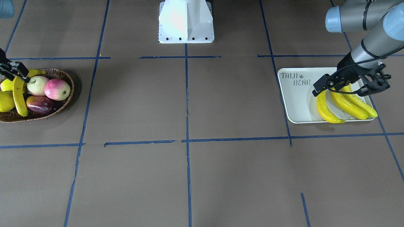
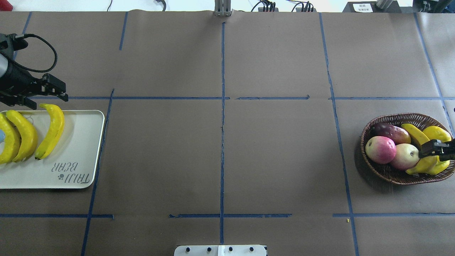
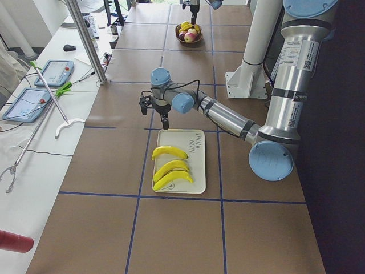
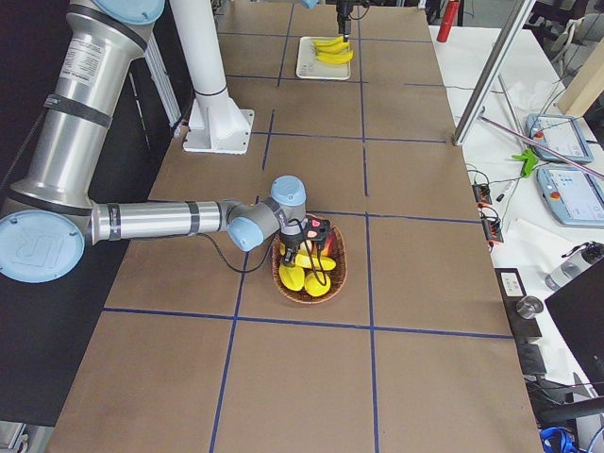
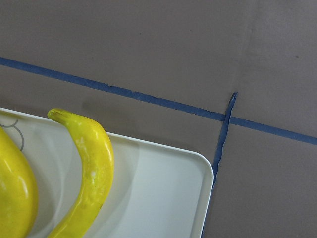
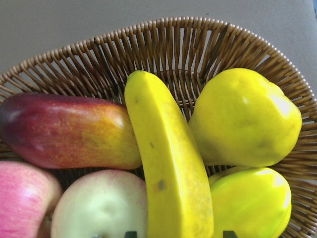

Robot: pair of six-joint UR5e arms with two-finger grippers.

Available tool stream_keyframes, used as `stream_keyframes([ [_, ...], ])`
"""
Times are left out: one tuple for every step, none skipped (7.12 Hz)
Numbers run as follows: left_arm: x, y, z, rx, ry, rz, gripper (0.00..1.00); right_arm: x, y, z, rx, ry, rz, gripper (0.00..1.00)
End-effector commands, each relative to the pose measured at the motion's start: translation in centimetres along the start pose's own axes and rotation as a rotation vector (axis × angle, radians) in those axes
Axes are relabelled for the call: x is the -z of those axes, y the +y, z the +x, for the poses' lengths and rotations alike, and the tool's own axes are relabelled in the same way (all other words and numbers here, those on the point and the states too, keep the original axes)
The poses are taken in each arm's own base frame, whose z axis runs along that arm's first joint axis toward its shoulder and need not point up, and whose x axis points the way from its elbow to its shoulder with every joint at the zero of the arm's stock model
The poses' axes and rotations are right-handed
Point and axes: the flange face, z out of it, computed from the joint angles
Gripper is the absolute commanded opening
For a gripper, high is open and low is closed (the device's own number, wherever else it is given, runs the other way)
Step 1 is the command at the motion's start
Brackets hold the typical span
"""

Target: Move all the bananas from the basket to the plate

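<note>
From across the table, the left gripper point(image 1: 340, 90) hangs raised above the plate point(image 1: 293, 101), spread wide with nothing in it. Three bananas point(image 1: 347, 105) lie side by side on the plate under it. At the other end, the right gripper point(image 1: 13, 71) is down in the basket point(image 1: 68, 82) over the last banana point(image 1: 19, 97), which lies among two apples point(image 1: 56, 89) and other fruit.

From overhead, the three sit at the plate's outer end, away from its lettering. The last banana runs under the right gripper.

The left wrist camera shows a plate corner with two bananas on it.

The right wrist camera shows two fingertips point(image 6: 130, 234) set narrowly either side of the last banana, with a sliver of gap each side, not pinching it
</note>
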Motion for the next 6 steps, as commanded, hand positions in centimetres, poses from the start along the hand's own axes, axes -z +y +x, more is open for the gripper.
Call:
stream_keyframes([
  [0.0, 0.0, 0.0, 0.000, 0.000, 0.001, 1.00, -0.4, 0.1, -0.5, 0.014, -0.001, -0.008, 0.32],
  [0.0, 0.0, 0.0, 0.000, 0.000, 0.001, 1.00, -0.4, 0.1, -0.6, 0.018, -0.002, -0.008, 0.14],
  [0.0, 0.0, 0.0, 0.000, 0.000, 0.000, 1.00, -0.3, 0.1, -1.0, 0.040, -0.007, -0.006, 0.02],
  [0.0, 0.0, 0.0, 0.000, 0.000, 0.001, 1.00, 0.5, 0.1, -1.4, 0.086, -0.021, 0.004, 0.00],
  [0.1, 0.1, 0.0, -0.001, 0.001, 0.000, 1.00, 1.9, 0.5, -2.2, 0.099, -0.044, 0.007, 0.00],
  [0.2, 0.1, 0.1, -0.002, 0.004, 0.000, 1.00, 3.7, 0.1, -2.6, 0.089, -0.076, 0.021, 0.00],
])
